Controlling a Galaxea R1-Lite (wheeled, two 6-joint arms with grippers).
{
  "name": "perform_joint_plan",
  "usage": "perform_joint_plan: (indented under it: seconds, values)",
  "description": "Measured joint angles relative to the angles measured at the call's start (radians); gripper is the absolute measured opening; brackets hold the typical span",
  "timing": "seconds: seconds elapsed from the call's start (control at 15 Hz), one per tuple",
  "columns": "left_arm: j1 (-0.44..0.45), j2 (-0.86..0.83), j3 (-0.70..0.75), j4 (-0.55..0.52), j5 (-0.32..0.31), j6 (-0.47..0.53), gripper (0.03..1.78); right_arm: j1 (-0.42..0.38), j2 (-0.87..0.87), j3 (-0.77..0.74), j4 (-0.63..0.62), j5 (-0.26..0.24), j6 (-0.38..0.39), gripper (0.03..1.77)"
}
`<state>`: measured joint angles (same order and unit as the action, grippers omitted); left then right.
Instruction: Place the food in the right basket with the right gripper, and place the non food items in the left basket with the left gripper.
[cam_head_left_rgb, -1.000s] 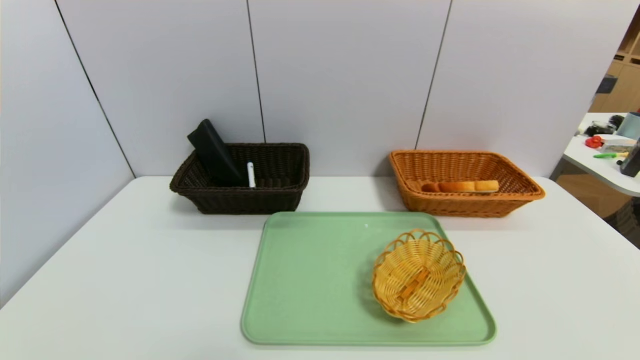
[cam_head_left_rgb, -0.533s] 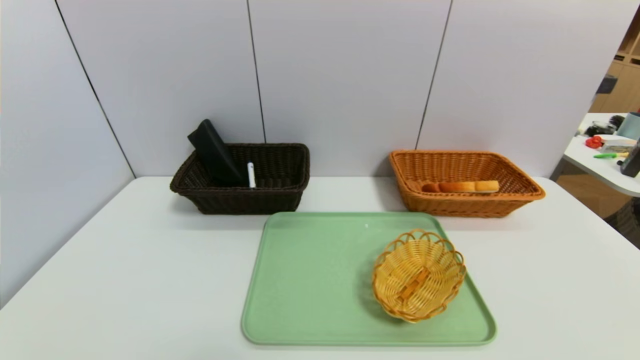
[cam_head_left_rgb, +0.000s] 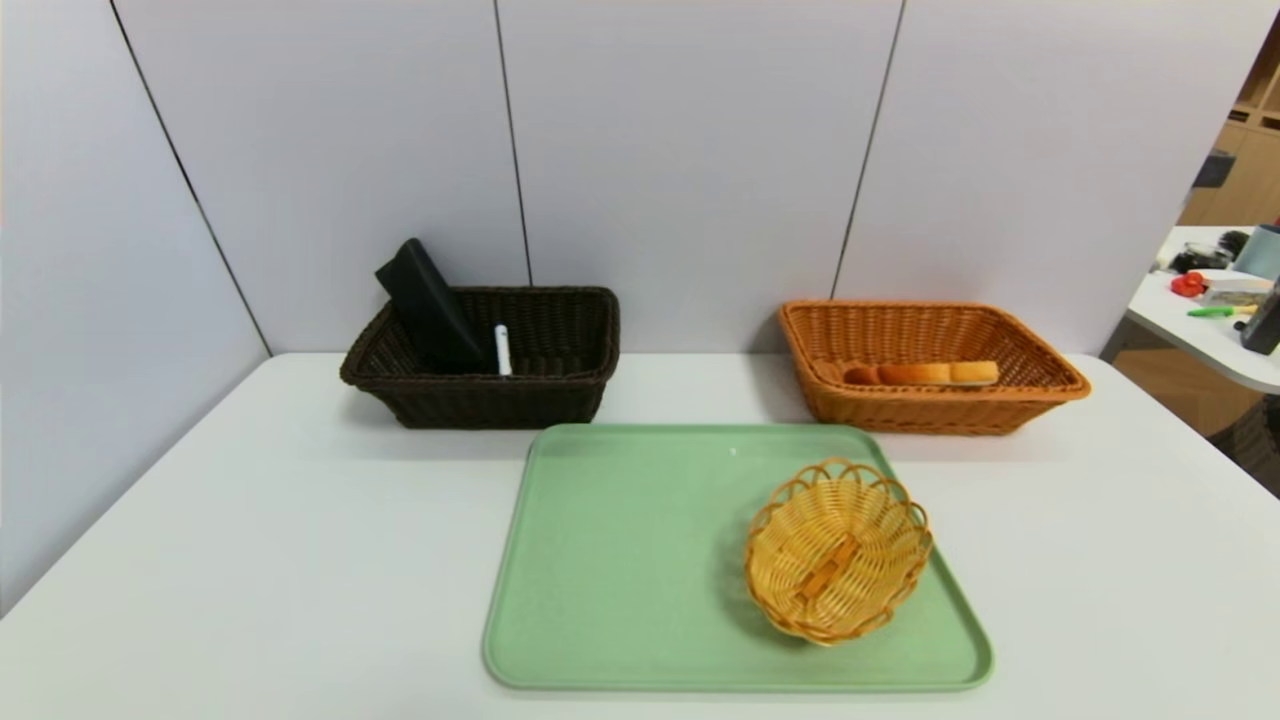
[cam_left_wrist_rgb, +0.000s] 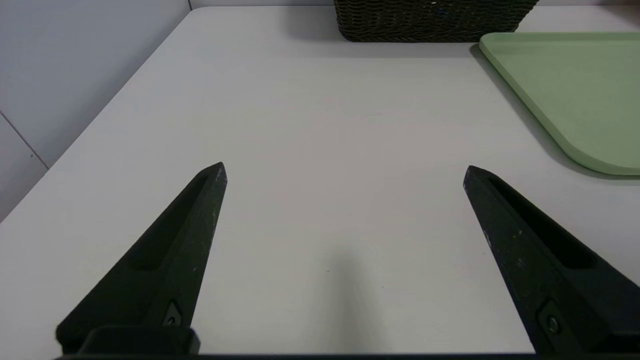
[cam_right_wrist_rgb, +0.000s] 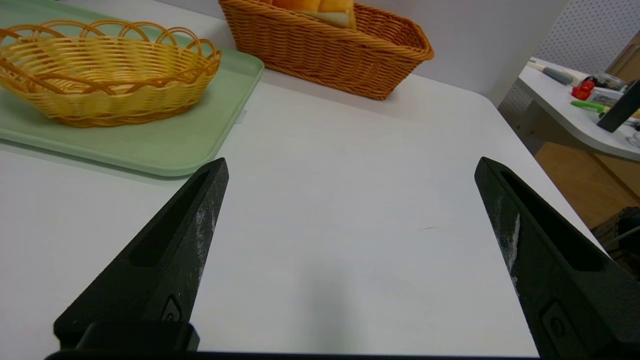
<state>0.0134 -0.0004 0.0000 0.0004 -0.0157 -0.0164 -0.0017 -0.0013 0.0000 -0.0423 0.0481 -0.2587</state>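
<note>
No readable text; any small markings perhaps too blurred

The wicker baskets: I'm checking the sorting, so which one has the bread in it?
The large orange-tan basket, at the robot's right beyond the green tray; it alone holds the bread.

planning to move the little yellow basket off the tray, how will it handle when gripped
The small yellow basket looks light for its size, being thin open weave. Its looped rim might flex or snag if pinched. Its flared sides could make it tip if pushed high.
</note>
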Motion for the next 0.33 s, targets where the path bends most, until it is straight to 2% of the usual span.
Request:
perform_joint_plan:
  seconds: [0.33]
  values:
    - [0.0, 0.0, 0.0, 0.0, 0.0, 0.0, 1.69, 0.0, 0.0, 0.0, -0.001, 0.0, 0.002, 1.7]
